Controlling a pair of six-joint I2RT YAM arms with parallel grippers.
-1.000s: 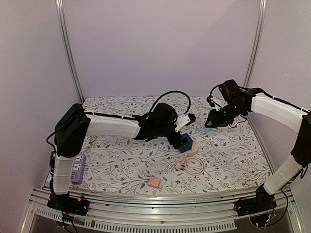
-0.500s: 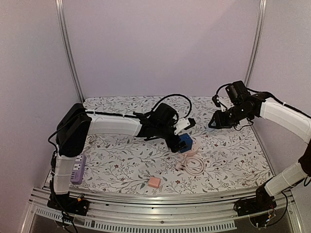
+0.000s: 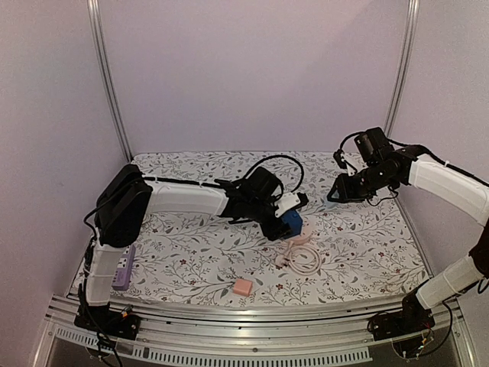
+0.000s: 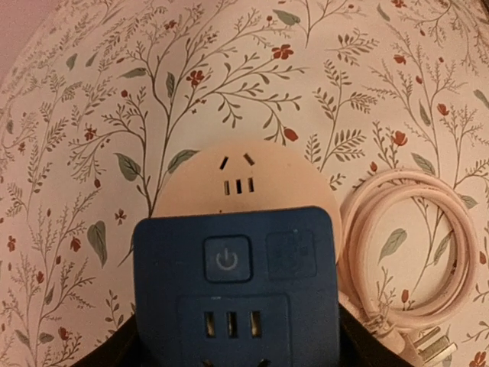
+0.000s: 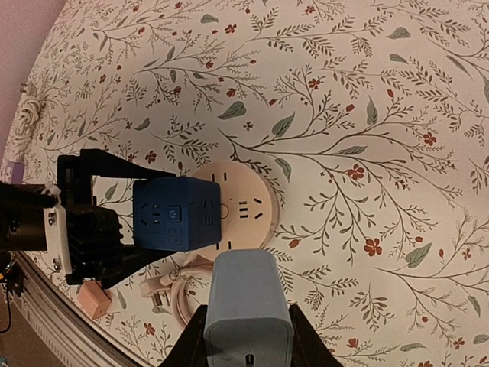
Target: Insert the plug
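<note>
A: Your left gripper, what state?
B: Pinching the blue cube socket by its sides; the cube overlaps the near edge of the round pink socket lying on the desk; touching or not, cannot tell.
A: Your right gripper?
B: Clamped on the pale blue plug; held above the desk right of centre, a short way from the cube; pink cable coiled just beside the round socket; purple power strip at the left edge.
</note>
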